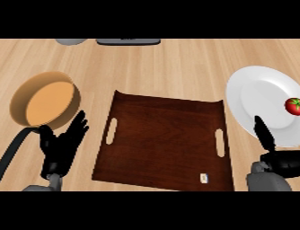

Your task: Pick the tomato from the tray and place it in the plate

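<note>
Resting on the white plate (262,90) at the right side of the wooden counter (172,63), the red tomato (296,106) with its green stalk sits toward the plate's right part, clear of the rim and apart from both hands. The dark brown tray (166,143) lies in the middle of the counter, just left of the plate, with a slot handle on its left side and another on its right; a small pale tag shows near its lower right corner. The right hand (292,162) comes in from the lower right, below the plate; one finger points straight up over the plate's lower left edge while the others look partly bent toward the right, and it holds nothing, well short of the tomato. The left hand (61,143) shows at the lower left between the tray and a frying pan (45,99), fingers spread and straight, palm empty, at rest. The pan has a tan inside and a black handle (6,161) that runs down and to the left, passing just beside the left hand. At the counter's far edge a grey rounded object (70,41) and a dark flat object (129,42) are only partly in view.
</note>
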